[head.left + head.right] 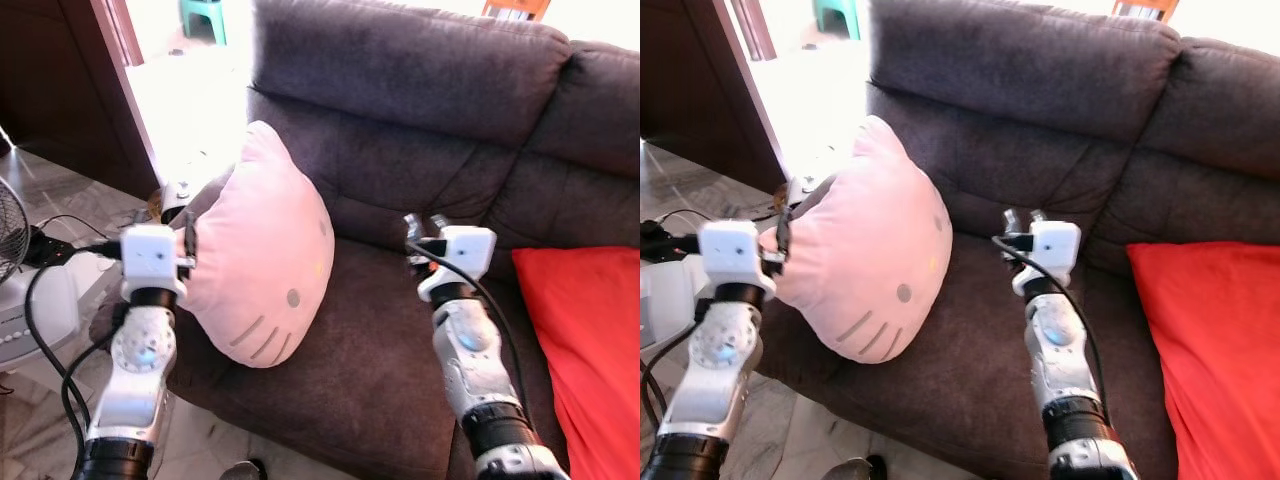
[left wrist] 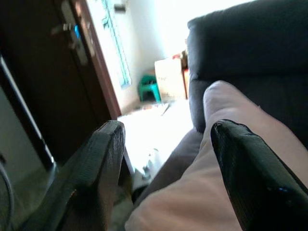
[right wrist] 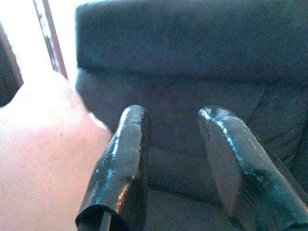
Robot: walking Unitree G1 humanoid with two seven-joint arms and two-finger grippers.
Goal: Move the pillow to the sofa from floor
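A pink cat-face pillow (image 1: 265, 260) stands on the left seat of the dark brown sofa (image 1: 400, 390), leaning on the armrest and backrest. My left gripper (image 1: 188, 238) is at the pillow's left edge, open. In the left wrist view the pillow (image 2: 202, 192) lies low in the gap and behind one finger (image 2: 250, 178), with the jaws wide apart. My right gripper (image 1: 425, 222) hovers open over the middle seat, right of the pillow and apart from it. The right wrist view has the pillow (image 3: 43, 159) beside its fingers (image 3: 120, 163).
A red cushion (image 1: 590, 340) lies on the sofa's right seat. A white fan (image 1: 12, 260) and black cables (image 1: 60, 235) sit on the tiled floor to the left. A dark wooden door (image 1: 60, 90) stands behind them, beside a bright doorway with a green stool (image 1: 205, 15).
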